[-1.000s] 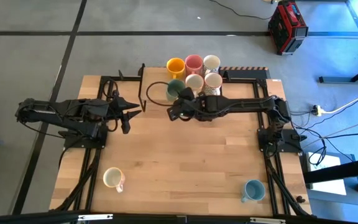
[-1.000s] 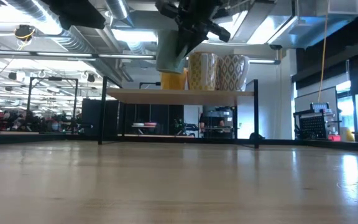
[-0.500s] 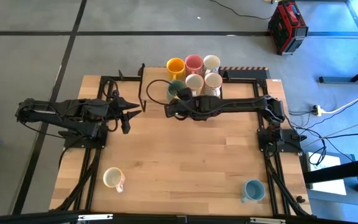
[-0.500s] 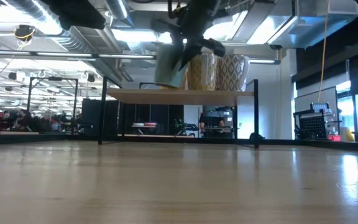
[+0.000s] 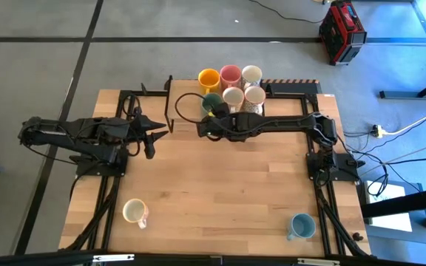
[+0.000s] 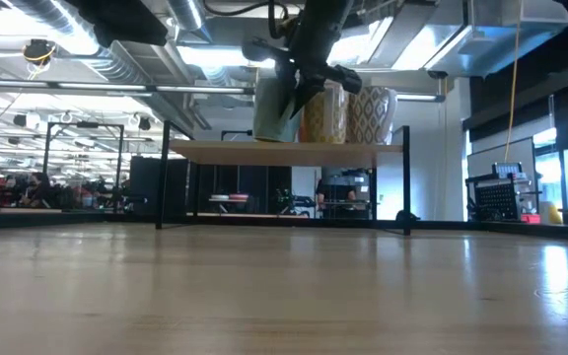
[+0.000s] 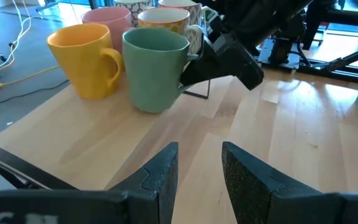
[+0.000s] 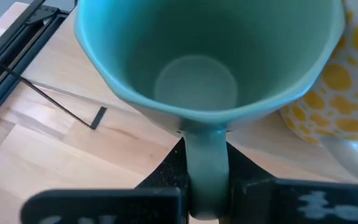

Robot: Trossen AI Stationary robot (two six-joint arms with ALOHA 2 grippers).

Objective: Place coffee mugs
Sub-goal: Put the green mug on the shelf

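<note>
At the left of the high view the left gripper [image 5: 151,135] hangs idle over the pale plank table [image 5: 220,192], its dark fingers parted around nothing. Near the bottom edge sit a cream mug [image 5: 134,211] and a light blue mug [image 5: 300,225]. Top centre, glossy mugs cluster on a raised shelf: yellow [image 5: 208,79], pink [image 5: 230,74], white ones. The right gripper [image 5: 214,120] pinches the green mug [image 7: 155,70] by its handle; since a second ago that mug has come down beside the yellow one. The arm hides part of it from above.
</note>
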